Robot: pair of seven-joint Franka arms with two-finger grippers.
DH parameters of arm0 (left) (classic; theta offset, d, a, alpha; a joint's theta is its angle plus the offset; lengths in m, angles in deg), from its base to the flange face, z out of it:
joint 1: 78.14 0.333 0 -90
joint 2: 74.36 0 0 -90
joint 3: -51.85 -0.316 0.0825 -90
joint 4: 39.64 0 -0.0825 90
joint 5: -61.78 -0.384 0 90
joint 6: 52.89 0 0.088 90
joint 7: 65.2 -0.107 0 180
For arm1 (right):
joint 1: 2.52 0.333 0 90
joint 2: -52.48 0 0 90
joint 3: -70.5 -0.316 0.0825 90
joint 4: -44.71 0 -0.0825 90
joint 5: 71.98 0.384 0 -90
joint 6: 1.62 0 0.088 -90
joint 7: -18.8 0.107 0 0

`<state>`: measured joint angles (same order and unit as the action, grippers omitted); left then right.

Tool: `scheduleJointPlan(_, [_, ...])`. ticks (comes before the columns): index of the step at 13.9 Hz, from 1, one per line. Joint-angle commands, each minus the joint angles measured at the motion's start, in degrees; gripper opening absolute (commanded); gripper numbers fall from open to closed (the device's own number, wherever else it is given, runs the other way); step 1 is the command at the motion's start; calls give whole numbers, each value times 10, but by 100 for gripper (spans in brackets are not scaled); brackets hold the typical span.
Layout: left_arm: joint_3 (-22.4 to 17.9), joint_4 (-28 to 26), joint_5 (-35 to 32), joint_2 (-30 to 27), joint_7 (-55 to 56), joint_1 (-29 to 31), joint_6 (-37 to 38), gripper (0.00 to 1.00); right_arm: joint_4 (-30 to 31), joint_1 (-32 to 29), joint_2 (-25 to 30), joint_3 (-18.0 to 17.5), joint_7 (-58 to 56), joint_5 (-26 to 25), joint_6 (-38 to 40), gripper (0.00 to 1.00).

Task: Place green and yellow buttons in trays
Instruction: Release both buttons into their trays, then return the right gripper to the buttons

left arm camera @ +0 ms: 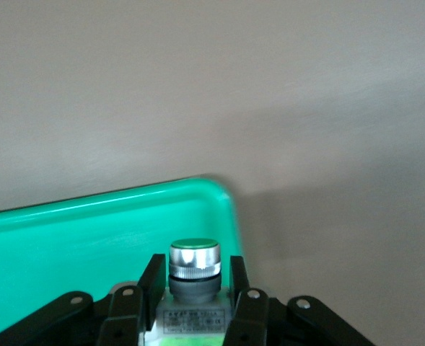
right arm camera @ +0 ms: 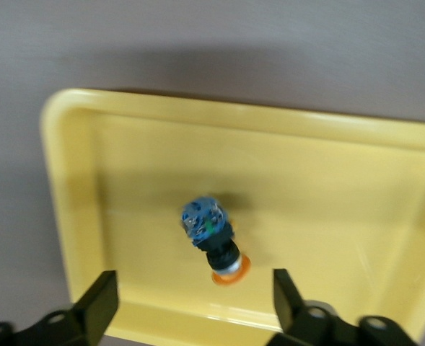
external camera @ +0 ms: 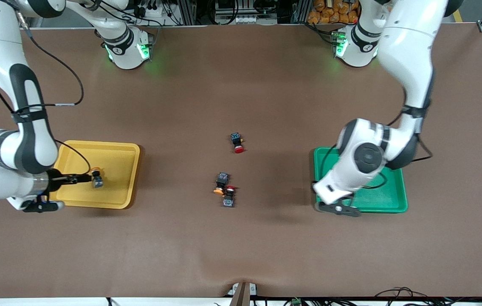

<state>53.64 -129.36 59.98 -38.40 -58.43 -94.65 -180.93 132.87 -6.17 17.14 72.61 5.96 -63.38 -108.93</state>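
My left gripper (left arm camera: 195, 270) is shut on a white-grey-bodied button with a green cap (left arm camera: 194, 254). It holds the button over a corner of the green tray (left arm camera: 68, 238), which also shows in the front view (external camera: 387, 199); there my left hand hides the button. My right gripper (right arm camera: 195, 303) is open over the yellow tray (right arm camera: 327, 187), its fingers apart from the black-bodied yellow-orange button (right arm camera: 213, 241) in that tray. In the front view this button (external camera: 96, 179) is beside my right gripper (external camera: 80, 179) in the yellow tray (external camera: 111, 159). Another yellow-orange button (external camera: 221, 183) lies mid-table. The second white-grey button is out of view.
Two black-bodied red-capped switches lie mid-table: one (external camera: 237, 143) farther from the front camera, one (external camera: 228, 196) touching the loose yellow-orange button. The brown mat runs between the two trays.
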Motion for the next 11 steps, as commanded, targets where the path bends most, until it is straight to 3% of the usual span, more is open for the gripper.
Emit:
scheduleJointPlan(1, [6,-43,-5,-19,-79,61,5,8,-42,64,-24,2,4,34,3,100])
scheduleJointPlan(5, [5,-53,-4,9,-119,101,-2,11,-51,161,-40,3,71,60,-77,100])
scheduleJointPlan(8, [5,-53,-3,21,-113,102,-13,25,-52,220,-51,2,210,65,-100,100])
scheduleJointPlan(11, [5,-53,-3,26,-109,104,-13,80,-52,279,-71,2,328,66,-150,100])
